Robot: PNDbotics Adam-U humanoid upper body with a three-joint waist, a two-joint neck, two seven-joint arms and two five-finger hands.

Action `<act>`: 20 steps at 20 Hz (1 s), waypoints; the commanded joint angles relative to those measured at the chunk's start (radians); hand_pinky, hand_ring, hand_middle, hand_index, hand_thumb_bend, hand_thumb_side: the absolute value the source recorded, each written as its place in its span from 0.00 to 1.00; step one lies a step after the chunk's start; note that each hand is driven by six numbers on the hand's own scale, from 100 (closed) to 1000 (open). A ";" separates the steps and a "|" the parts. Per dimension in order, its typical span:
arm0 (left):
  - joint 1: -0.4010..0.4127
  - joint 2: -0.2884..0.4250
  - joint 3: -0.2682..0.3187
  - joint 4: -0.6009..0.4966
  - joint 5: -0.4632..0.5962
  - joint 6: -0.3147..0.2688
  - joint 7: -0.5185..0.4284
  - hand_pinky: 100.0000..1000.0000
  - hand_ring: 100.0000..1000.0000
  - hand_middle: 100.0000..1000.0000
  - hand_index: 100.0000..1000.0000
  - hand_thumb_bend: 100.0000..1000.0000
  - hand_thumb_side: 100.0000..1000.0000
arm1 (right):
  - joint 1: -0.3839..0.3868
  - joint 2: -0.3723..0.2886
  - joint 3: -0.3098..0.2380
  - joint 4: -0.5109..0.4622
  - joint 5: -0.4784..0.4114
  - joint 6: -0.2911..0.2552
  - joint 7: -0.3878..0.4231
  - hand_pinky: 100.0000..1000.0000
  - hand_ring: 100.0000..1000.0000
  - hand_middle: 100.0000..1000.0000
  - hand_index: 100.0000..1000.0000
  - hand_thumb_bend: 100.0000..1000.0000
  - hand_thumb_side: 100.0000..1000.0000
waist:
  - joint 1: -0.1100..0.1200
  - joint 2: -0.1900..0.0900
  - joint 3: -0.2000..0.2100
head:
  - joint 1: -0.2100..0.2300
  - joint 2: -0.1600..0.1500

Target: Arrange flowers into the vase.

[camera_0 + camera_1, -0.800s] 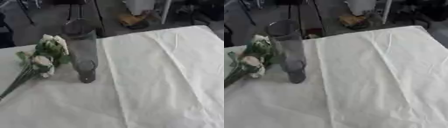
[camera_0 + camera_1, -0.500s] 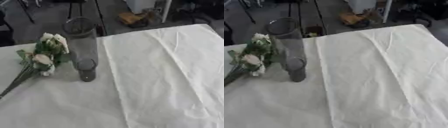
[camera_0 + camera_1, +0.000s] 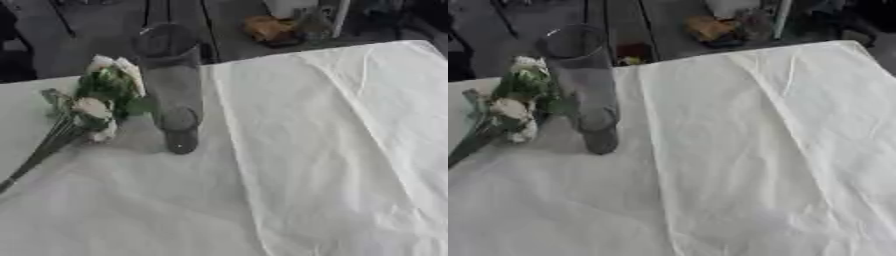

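Hands: neither the left nor the right shows in either eye view; their state cannot be told.
Step in hand: judged not yet begun; no stem is in the vase.
Doing it well: take the bunch by its stems, well below the blooms, lift it upright, and lower the stem ends straight into the mouth without knocking the tall vase over.
Flowers (image 3: 98, 102): small bunch of white blooms with green leaves, lying flat on the white tablecloth (image 3: 332, 150), stems trailing toward the near left edge.
Vase (image 3: 171, 85): tall clear glass cylinder, upright, empty, just right of the blooms.
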 commanded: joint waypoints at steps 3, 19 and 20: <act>-0.002 0.051 0.022 -0.013 -0.030 0.041 -0.009 0.97 0.96 1.00 1.00 0.05 1.00 | -0.002 -0.034 -0.013 -0.013 -0.007 -0.001 0.002 0.72 0.86 0.87 0.91 0.00 1.00 | 0.001 -0.012 0.005 | 0.000 0.010; 0.045 0.143 -0.003 -0.013 -0.218 0.283 -0.207 1.00 1.00 1.00 1.00 0.29 0.72 | 0.000 -0.033 -0.010 -0.013 -0.011 0.013 0.013 0.72 0.86 0.87 0.90 0.00 1.00 | 0.005 -0.016 0.005 | -0.009 -0.001; 0.044 0.151 -0.013 -0.013 -0.219 0.299 -0.223 1.00 1.00 1.00 1.00 0.33 0.73 | -0.001 -0.032 -0.010 -0.013 -0.011 0.014 0.013 0.72 0.86 0.87 0.90 0.00 1.00 | 0.005 -0.015 0.004 | -0.009 -0.003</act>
